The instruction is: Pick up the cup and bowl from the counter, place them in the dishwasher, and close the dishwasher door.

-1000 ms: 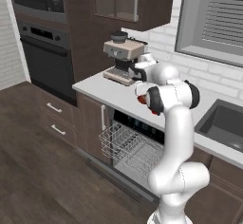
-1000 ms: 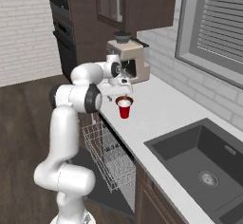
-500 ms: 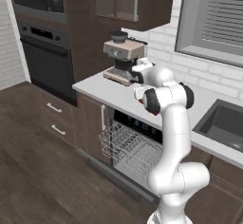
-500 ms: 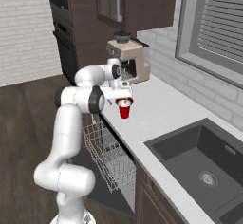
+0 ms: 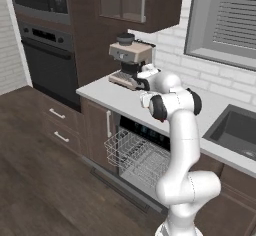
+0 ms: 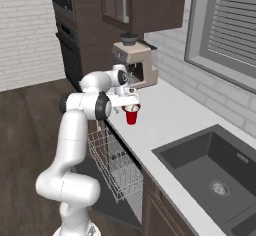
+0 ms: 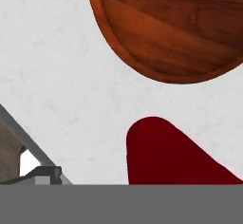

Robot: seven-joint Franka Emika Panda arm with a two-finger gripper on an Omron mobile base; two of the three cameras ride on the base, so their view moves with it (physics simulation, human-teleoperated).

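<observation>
Pincer [image 6: 131,101] released, nothing held; we're right over the cup [image 6: 131,115], upright nr tabletop [image 6: 170,115] front edge, bowl [image 7: 175,28] just beyond it.

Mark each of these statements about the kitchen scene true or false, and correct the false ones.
1. The red cup stands upright on the counter. True.
2. The dishwasher is shut. False: its door is down and the wire rack is pulled out.
3. The end effector is above the red cup. True.
4. The bowl sits in the wire rack. False: it rests on the counter, close to the cup.
5. The coffee machine stands in the sink. False: it stands on the counter by the wall.
</observation>
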